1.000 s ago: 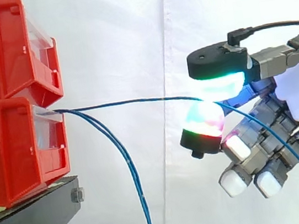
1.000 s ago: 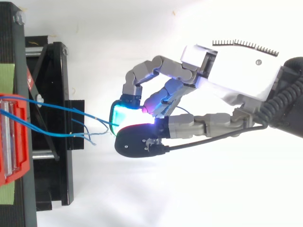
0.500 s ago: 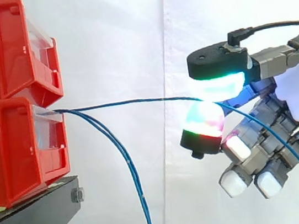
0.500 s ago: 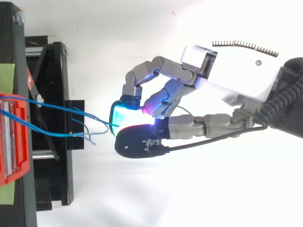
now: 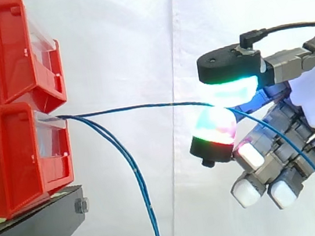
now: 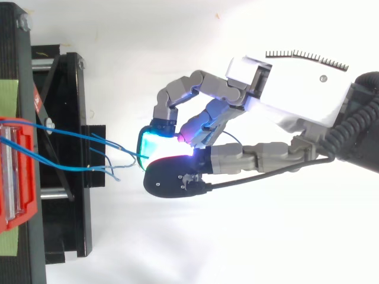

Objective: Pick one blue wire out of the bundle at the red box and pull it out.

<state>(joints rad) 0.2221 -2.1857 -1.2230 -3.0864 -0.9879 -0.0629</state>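
Note:
Two red bins are stacked at the left, and blue wires come out of the lower red bin (image 5: pixel 16 155). One blue wire (image 5: pixel 138 106) runs nearly level and taut from that bin to my hand (image 5: pixel 296 104), where two glowing fingertips (image 5: pixel 227 90) pinch it; its loose end trails down past the palm to the lower right. Two other blue wires (image 5: pixel 137 179) droop from the bin and hang straight down. From above, the pinched wire (image 6: pixel 89 139) crosses the black stand to the cyan fingertip (image 6: pixel 148 142). The other fingers are curled below.
The bins sit on a black stand (image 5: pixel 38 228) with a bolt at its corner. A white curtain (image 5: pixel 123 40) hangs behind. From above, the stand's frame (image 6: pixel 65 160) and a strip of green tape (image 6: pixel 9 94) lie at the left.

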